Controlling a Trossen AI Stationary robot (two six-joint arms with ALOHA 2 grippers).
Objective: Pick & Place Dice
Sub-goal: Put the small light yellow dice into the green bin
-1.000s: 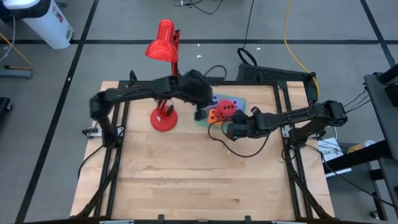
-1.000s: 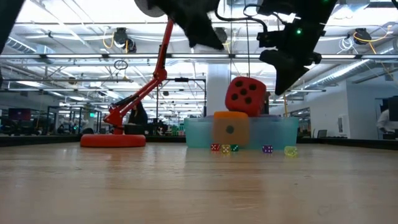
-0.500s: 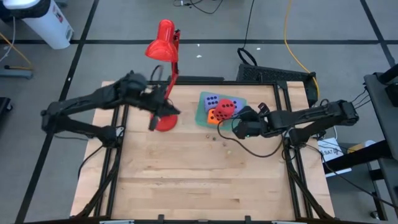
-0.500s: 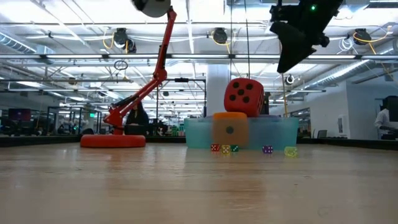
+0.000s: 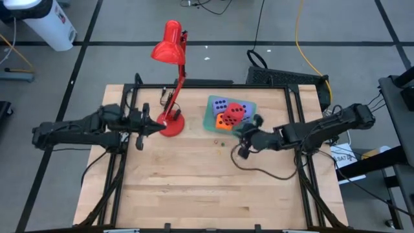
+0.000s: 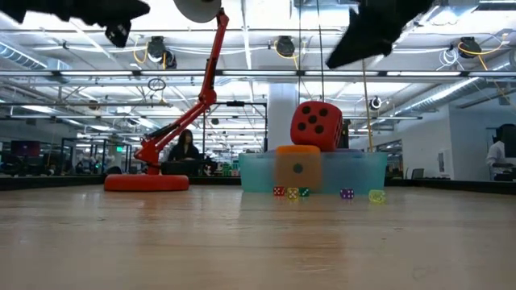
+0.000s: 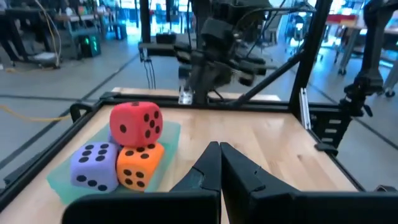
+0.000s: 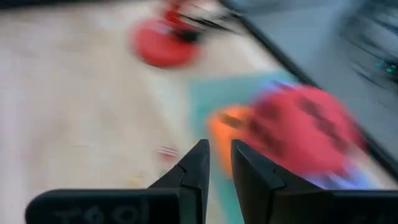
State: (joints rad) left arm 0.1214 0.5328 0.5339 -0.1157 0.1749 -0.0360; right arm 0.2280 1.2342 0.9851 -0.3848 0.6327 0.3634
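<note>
Your dice sit together in a shallow teal tray [image 5: 208,109] at the far middle of the table [image 5: 194,181]: the red die [image 5: 235,112] rides on top of the pile, the orange die [image 5: 222,120] is at the tray's near edge under it, and a purple die [image 5: 220,105] lies beside them toward the far left corner of the tray. In the left wrist view you see the same stack, red die [image 7: 135,124] perched over orange [image 7: 137,165] with purple [image 7: 94,165] alongside; a fourth die is partly visible behind the red one. A few tiny dice [image 6: 292,192] lie loose on the wood just in front of the tray. To the tray's left stands the red lamp [image 5: 172,84], its round base [image 5: 171,125] on the table and its shade reaching past the far edge. The left gripper [image 5: 140,131] is held high and stretched out from the left side, its tip just beside the lamp base, and the lamp stands between it and the tray; its fingers [image 7: 214,163] are pressed together on nothing. The right gripper [image 5: 243,145] reaches in from the right, near the tray's near right corner and above the table, with a cable [image 5: 272,169] looping below the arm. Its fingers [image 8: 199,168] show only a narrow gap and hold nothing.
</note>
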